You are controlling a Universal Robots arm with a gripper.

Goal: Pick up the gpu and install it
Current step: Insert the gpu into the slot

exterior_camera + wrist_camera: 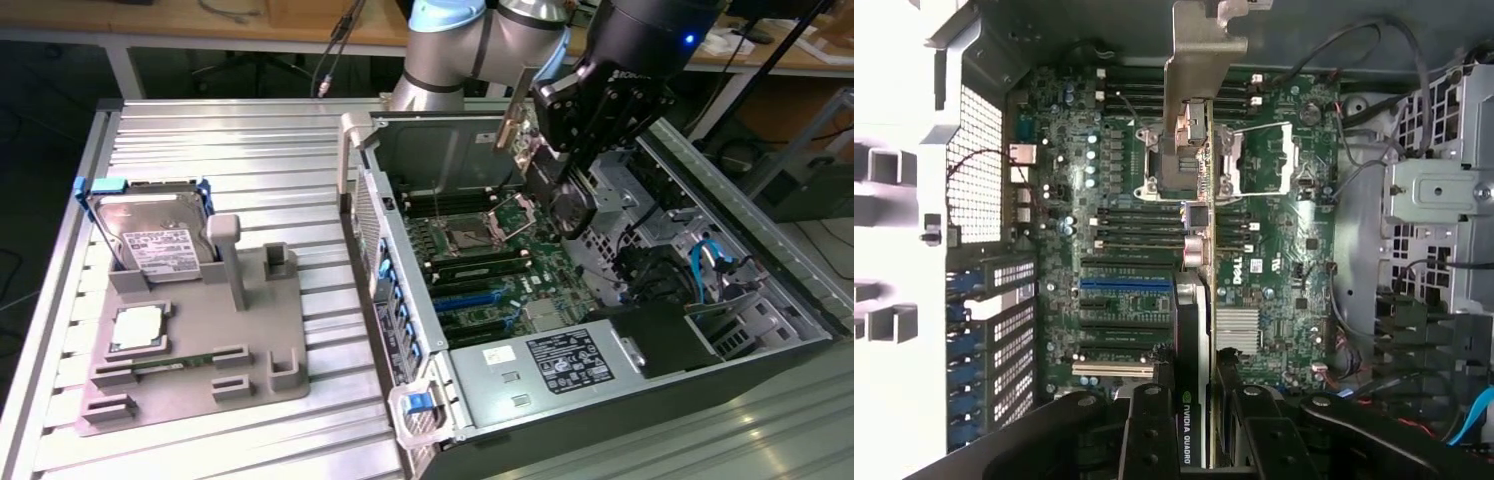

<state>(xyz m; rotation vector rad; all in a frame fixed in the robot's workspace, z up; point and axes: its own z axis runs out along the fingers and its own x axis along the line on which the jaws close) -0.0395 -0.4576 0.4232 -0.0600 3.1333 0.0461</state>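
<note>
Scene: a dark tower computer case lies open on its side on a ribbed metal worktop, its green motherboard exposed.
Hand: the black two-fingered hand is clamped on the card.
Card: the thin dark gpu, with a silver end bracket, is held on edge above the open case, over the processor socket; it looks unseated.
Likely target: the blue expansion slot, below the card's edge.
Risk: the card looks offset from the slot, so pressing down could strike board parts. The bracket could catch the case wall, and a tilted card could jam or slip.
</note>
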